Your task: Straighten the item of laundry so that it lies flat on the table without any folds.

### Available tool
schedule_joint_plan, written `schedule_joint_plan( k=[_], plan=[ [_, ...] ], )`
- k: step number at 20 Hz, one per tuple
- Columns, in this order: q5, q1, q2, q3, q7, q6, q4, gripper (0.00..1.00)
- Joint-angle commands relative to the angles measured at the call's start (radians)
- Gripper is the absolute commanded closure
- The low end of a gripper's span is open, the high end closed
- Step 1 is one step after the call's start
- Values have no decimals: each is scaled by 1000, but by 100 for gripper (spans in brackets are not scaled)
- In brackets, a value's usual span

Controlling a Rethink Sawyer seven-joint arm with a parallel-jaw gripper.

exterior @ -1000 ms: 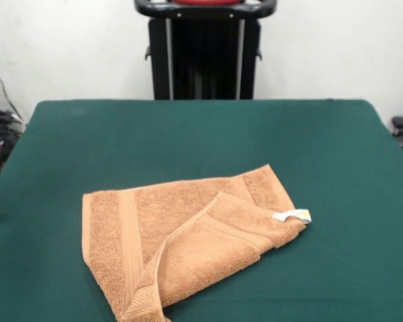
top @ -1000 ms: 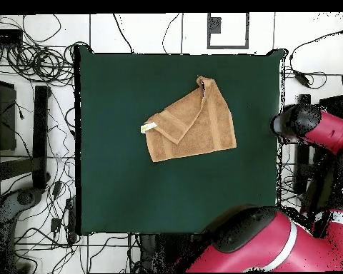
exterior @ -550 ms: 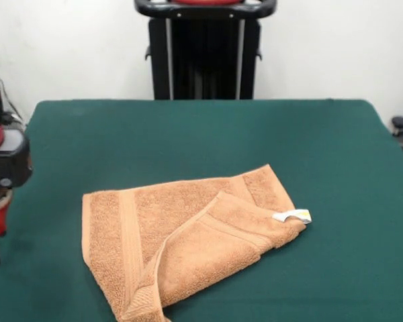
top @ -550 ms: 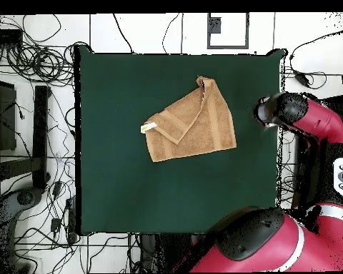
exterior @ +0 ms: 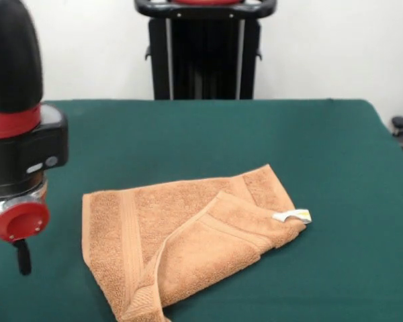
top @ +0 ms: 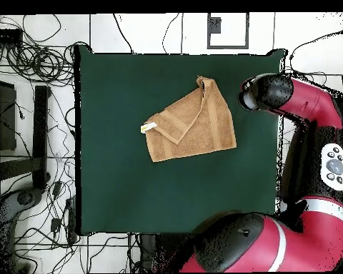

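At the left of the front view the arm comes down over the table [exterior: 208, 134], its black and red wrist upright, with the gripper [exterior: 21, 256] hanging low just beside the towel's left edge. Only one dark tip seems to show, so I cannot tell whether the pincer is apart or together. The towel [exterior: 181, 235] lies mid-table, one corner folded over diagonally, its white tag [exterior: 293, 216] at the right end.

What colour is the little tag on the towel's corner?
White, with a bit of yellow at its end. The tag on the towel shows best in the front view.
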Motion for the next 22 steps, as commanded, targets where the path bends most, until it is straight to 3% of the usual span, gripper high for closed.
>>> schedule_joint_plan(
  k=[1, 6, 12, 17, 22],
  plan=[
    [23, 76, -77, 72, -117, 81, 178, 0],
    [64, 90, -125, 74, -78, 114, 213, 0],
    [138, 100, -92, 96, 5, 112, 202, 0],
    [131, 103, -75, 107, -91, 66, 207, 0],
    [70, 128, -85, 76, -148, 41, 238, 0]
  ],
)
